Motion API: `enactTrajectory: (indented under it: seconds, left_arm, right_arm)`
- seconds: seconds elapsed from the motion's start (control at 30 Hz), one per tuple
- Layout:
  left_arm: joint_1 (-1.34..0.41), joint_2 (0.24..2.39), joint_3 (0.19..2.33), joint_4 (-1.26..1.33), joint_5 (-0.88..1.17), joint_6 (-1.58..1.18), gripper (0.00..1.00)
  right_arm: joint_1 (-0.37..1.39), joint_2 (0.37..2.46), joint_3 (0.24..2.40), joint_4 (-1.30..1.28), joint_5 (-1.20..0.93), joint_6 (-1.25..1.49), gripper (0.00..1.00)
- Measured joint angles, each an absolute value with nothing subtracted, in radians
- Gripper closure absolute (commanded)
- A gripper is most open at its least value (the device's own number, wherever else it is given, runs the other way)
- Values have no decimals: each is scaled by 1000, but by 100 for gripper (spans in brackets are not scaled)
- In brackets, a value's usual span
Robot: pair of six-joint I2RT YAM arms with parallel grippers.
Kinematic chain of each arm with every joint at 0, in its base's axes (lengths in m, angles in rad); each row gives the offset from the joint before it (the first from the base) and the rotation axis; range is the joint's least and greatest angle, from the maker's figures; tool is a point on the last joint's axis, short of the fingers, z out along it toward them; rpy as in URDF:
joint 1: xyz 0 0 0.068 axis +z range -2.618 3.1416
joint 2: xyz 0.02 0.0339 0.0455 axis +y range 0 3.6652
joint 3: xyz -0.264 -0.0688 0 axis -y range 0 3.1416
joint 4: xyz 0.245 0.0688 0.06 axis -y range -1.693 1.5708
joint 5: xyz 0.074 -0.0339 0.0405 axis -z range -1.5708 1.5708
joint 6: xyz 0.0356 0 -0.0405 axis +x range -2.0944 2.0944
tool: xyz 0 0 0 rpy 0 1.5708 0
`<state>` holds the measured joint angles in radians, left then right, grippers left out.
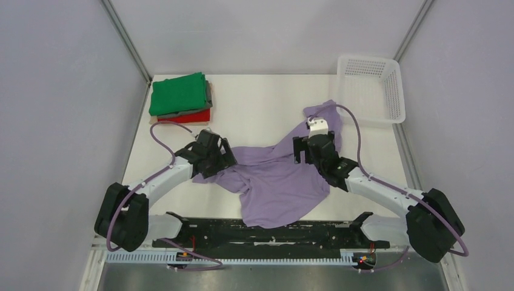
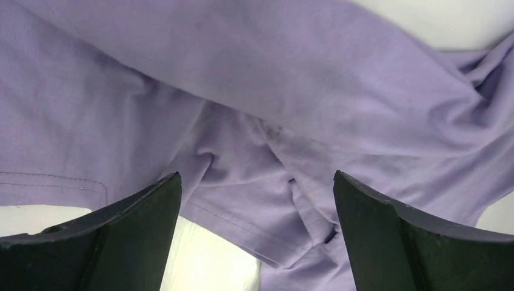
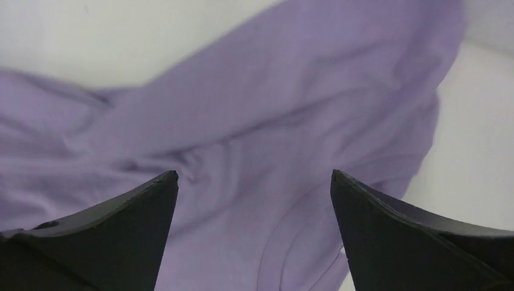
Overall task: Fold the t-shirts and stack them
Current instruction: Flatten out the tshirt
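The pale surface [image 1: 254,109] sat between plain grey walls, and at its far left corner four shirts were already folded and piled: the green t-shirt [image 1: 177,94] on top, the grey one [image 1: 209,94] showing as an edge beneath it, then the red one, and a beige one at the bottom. Nearer the middle, the left hand [image 1: 225,156] hung over the left edge of the lavender t-shirt [image 1: 273,182]. Its wrist view showed the left hand [image 2: 257,182] released, jaws spread wide above a bunched hem and seam with nothing pinched between them. The lavender shirt lay crumpled and unfolded across the centre of the surface, one part trailing toward the far right. Over that right portion the right hand [image 1: 305,151] was likewise released, and its own blurred view showed the right hand [image 3: 254,176] with jaws apart over rumpled cloth. The white mesh basket [image 1: 370,88] stood at the far right corner, apart from the shirt. The step in hand looked like spreading the lavender shirt flat before folding. The next move likely called for each hand to descend, pinch one cloth edge only, and draw outward.
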<state>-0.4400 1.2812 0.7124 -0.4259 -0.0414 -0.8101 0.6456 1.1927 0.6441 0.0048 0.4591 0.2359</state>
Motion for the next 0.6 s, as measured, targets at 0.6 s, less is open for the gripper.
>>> enactTrajectory:
  seconds: [0.6]
  left_arm:
    - [-440,1508,776,-267,-42,-800,0]
  right_arm:
    - [584,1596,743,-43,357,313,2]
